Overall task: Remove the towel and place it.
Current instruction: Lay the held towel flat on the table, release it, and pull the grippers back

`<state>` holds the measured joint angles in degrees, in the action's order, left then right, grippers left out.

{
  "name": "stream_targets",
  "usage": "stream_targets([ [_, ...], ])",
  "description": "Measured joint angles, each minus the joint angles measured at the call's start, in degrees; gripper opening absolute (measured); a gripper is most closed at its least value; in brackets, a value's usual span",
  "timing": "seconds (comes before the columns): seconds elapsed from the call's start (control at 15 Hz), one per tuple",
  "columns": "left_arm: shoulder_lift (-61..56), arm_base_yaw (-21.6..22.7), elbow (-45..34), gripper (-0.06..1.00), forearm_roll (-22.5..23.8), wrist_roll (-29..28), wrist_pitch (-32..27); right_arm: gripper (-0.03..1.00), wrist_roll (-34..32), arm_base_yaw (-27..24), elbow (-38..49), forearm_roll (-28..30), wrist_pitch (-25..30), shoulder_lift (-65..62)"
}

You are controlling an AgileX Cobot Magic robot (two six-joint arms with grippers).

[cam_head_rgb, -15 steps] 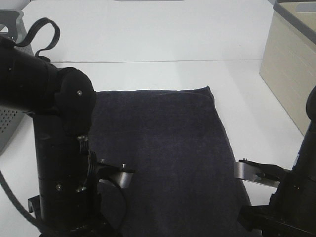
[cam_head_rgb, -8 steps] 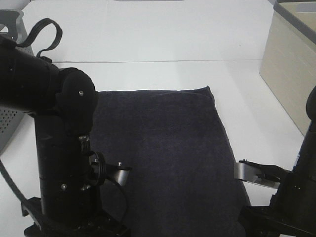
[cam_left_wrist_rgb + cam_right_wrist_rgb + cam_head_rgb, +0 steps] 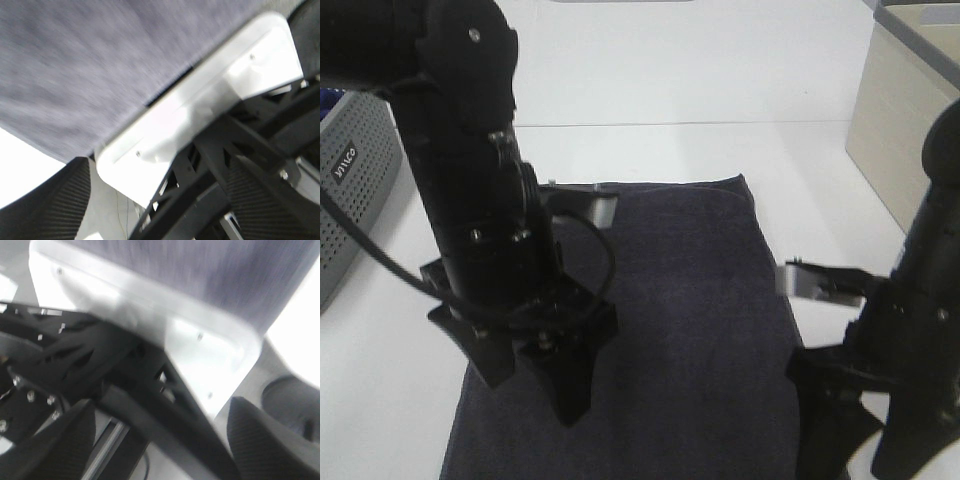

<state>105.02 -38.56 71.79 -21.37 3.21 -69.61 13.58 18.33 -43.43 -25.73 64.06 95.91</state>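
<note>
The dark charcoal towel [image 3: 690, 300] lies spread flat on the white table [image 3: 670, 80]. My left gripper [image 3: 530, 375] hangs over the towel's left half, fingers pointing down, open and empty. My right gripper [image 3: 865, 440] stands at the towel's right edge near the front, also open and empty. In the left wrist view the towel [image 3: 100, 60] fills the far side and the ribbed black fingers [image 3: 45, 205] stand wide apart with nothing between them. The right wrist view shows the towel [image 3: 200, 270] and spread fingers [image 3: 270, 440] the same way.
A grey perforated basket [image 3: 355, 190] stands at the left edge of the table. A beige cabinet [image 3: 910, 110] stands at the right. Bare white table lies beyond the towel's far edge.
Both arms have swung up and forward. The left arm now stands over the towel's left half, uncovering the grey basket. The right gripper has come further into view. The towel has not moved.
</note>
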Motion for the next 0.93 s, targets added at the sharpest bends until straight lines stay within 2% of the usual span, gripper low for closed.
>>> stream_targets([
  [0.13,0.17,5.73,3.95,0.71,1.26,0.29,0.0,0.73,-0.74,-2.98,-9.11,1.95,1.6,0.06],
  [0.33,3.55,14.5,11.97,0.71,1.6,3.04,0.17,0.73,-0.74,-11.63,-23.95,-0.23,2.92,1.26],
  [0.4,7.22,19.65,16.84,0.71,1.6,4.13,2.35,0.73,-0.69,-13.69,-33.69,-1.43,4.87,5.9],
  [0.67,14.61,25.55,23.84,0.72,1.6,4.35,6.19,0.73,-1.32,-13.92,-54.95,-1.32,5.5,20.28],
  [0.93,23.15,27.44,31.68,0.76,1.89,4.87,9.17,0.73,-5.44,-13.92,-75.69,2.92,5.44,36.27],
])
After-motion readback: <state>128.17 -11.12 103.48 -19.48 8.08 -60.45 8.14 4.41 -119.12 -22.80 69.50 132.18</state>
